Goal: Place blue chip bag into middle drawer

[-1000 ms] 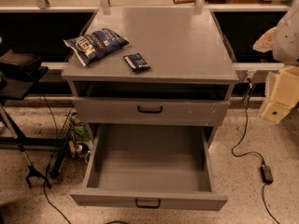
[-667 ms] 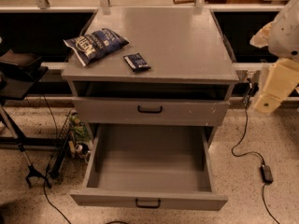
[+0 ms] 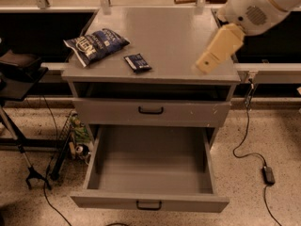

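Note:
The blue chip bag [image 3: 96, 44] lies on the back left of the grey cabinet top [image 3: 174, 36], puffy, with white lettering. The middle drawer [image 3: 150, 166] is pulled out wide open below, with nothing inside and a black bar handle on its front. My gripper [image 3: 207, 62] is at the end of the cream arm [image 3: 254, 8], which hangs over the top's right front corner, far right of the bag.
A small flat dark-blue packet [image 3: 137, 62] lies just right of the bag. A shut drawer front with white scuffs [image 3: 150, 111] sits above the open drawer. A black stand [image 3: 19, 74] is at the left. A cable and adapter [image 3: 268, 173] lie on the floor at the right.
The arm has swung in from the right edge, leftward, and now reaches over the cabinet's right front corner. The bag, packet and drawers have not moved.

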`<control>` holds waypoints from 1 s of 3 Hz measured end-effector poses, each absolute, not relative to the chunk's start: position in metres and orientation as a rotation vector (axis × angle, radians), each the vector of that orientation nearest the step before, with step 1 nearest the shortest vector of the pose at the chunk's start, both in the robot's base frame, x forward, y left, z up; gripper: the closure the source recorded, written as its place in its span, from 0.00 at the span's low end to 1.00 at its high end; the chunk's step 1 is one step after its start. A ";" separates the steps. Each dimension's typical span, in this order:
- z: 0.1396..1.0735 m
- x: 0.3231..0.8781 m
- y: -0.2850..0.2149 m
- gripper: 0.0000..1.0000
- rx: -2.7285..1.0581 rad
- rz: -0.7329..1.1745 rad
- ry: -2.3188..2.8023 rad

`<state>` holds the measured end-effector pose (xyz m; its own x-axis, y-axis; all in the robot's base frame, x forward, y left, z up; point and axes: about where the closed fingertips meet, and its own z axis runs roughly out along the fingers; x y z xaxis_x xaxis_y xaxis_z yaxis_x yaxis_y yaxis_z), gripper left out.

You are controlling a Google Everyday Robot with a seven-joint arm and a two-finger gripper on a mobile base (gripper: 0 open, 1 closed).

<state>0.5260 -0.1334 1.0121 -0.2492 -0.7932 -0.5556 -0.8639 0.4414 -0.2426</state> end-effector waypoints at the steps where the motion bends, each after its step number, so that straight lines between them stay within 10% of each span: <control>1: 1.039 0.561 -0.071 0.00 -1.251 0.246 1.994; 3: 1.074 0.589 0.003 0.00 -1.199 0.292 1.898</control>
